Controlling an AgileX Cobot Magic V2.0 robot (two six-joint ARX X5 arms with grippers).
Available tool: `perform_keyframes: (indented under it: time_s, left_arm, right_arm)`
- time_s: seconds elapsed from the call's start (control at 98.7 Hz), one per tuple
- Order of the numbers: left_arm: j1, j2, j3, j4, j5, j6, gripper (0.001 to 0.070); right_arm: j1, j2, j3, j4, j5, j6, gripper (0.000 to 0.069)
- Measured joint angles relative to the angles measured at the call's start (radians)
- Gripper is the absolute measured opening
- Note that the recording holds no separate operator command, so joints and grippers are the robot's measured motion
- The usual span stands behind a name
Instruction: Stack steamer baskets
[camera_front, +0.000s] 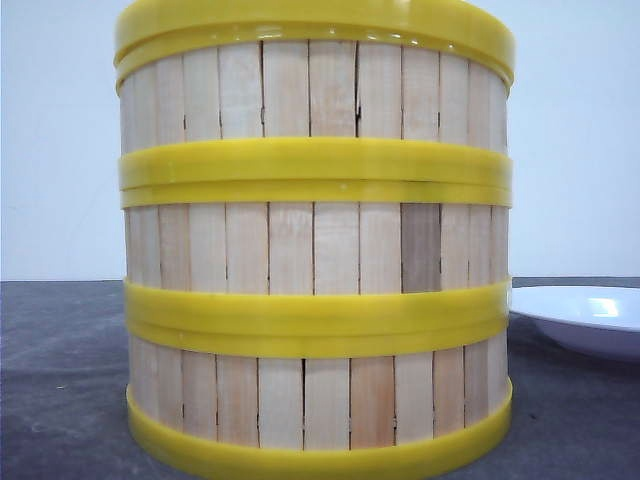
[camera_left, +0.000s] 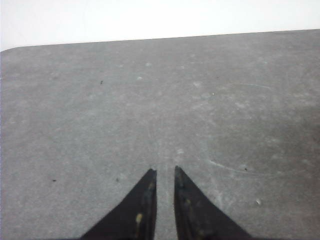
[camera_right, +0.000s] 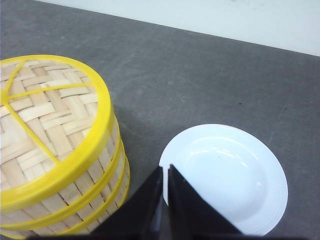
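Observation:
Three steamer baskets stand stacked close in front of the camera: the bottom one (camera_front: 315, 400), the middle one (camera_front: 315, 245) and the top one (camera_front: 315, 90). They have pale slat walls and yellow rims. In the right wrist view the stack (camera_right: 107, 167) carries a flat woven lid (camera_right: 45, 110). My right gripper (camera_right: 165, 167) hovers shut and holds nothing, between the stack and a white plate. My left gripper (camera_left: 165, 170) is over bare grey table (camera_left: 150, 100), its fingers nearly together around nothing. Neither gripper shows in the front view.
A white plate (camera_right: 235, 175) lies on the table just right of the stack, its rim also visible in the front view as the white plate (camera_front: 590, 315). The far table edge (camera_left: 160, 37) meets a pale wall.

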Motion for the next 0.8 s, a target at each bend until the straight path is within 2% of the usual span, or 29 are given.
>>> perform_keyframes:
  time_s: [0.122,0.243,0.567,0.801]
  left_arm:
    - [0.000,0.000,0.000,0.000,0.000,0.000,0.0036]
    - [0.000,0.000,0.000,0.000,0.000,0.000,0.0036]
    - [0.000,0.000,0.000,0.000,0.000,0.000,0.0036]
    - [0.000,0.000,0.000,0.000,0.000,0.000,0.0036]
  right_arm:
    - [-0.016,0.000,0.000,0.004,0.034,-0.008,0.0010]
    - [-0.098,0.000,0.000,0.042,0.026,-0.059,0.0010]
    - [-0.506,-0.009,-0.030,0.292,-0.233,-0.340,0.0010]
    - [-0.779,-0.109,-0.247,0.532,-0.383,-0.376,0.0010]
